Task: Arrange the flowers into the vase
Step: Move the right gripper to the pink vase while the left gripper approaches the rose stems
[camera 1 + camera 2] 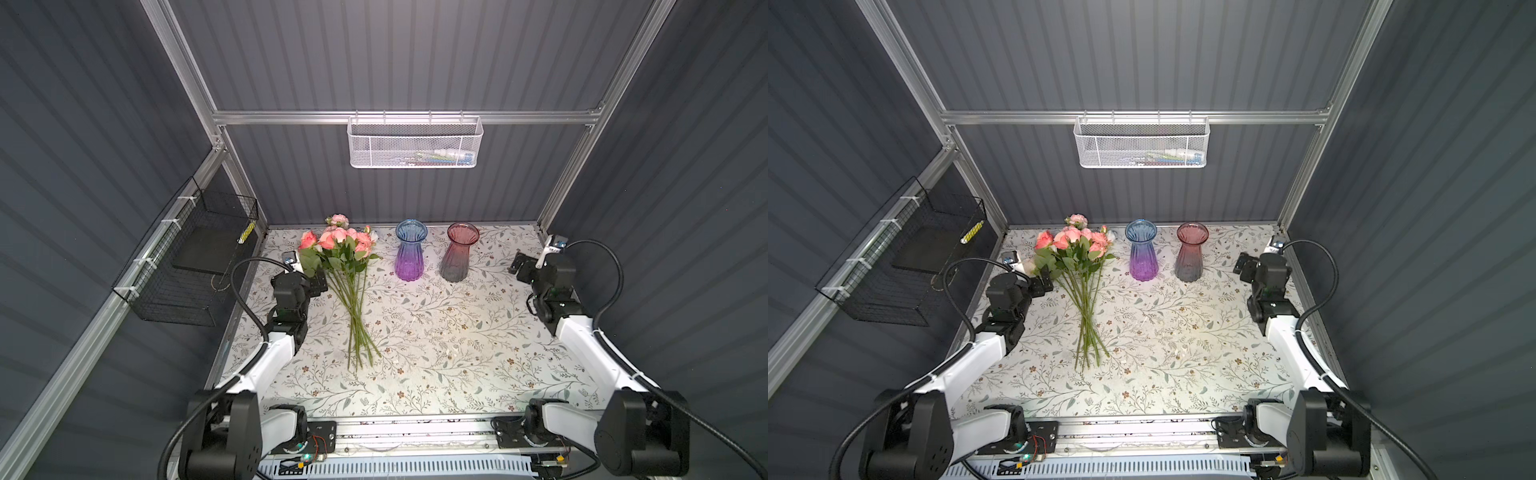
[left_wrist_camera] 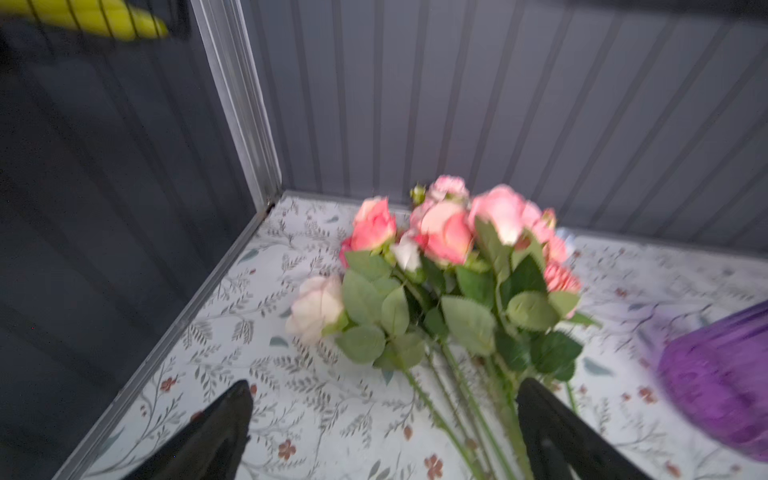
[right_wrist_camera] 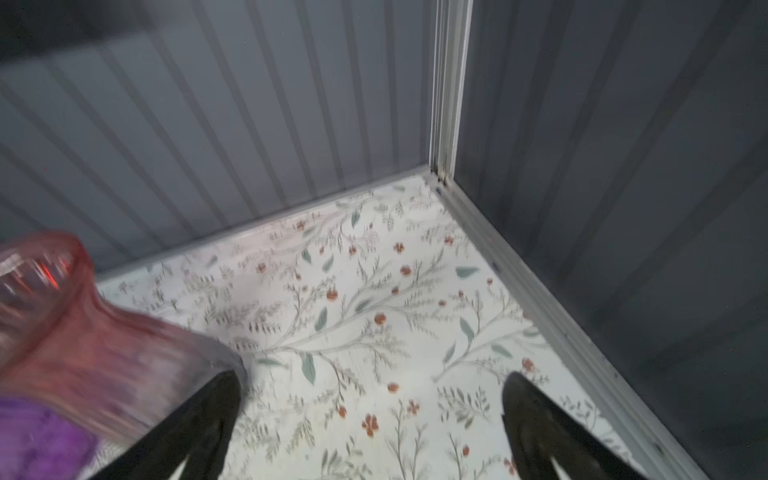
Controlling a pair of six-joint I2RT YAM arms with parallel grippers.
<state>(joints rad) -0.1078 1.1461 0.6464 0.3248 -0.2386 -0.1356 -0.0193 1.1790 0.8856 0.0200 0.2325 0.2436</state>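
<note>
No text, label, brand, number or sign can be read: the items in the white mesh basket (image 1: 374,145) on the back wall and the yellow strip (image 1: 246,232) in the black wire basket (image 1: 187,291) are too small or blurred.

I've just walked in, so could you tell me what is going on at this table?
A bunch of roses lies flat on the floral table, none yet in the blue-to-purple vase or the pink-to-grey vase, which both stand upright near the back wall. The left end effector is open close to the stems, holding nothing. The right end effector is open and empty beside the pink-to-grey vase, not touching it.
</note>
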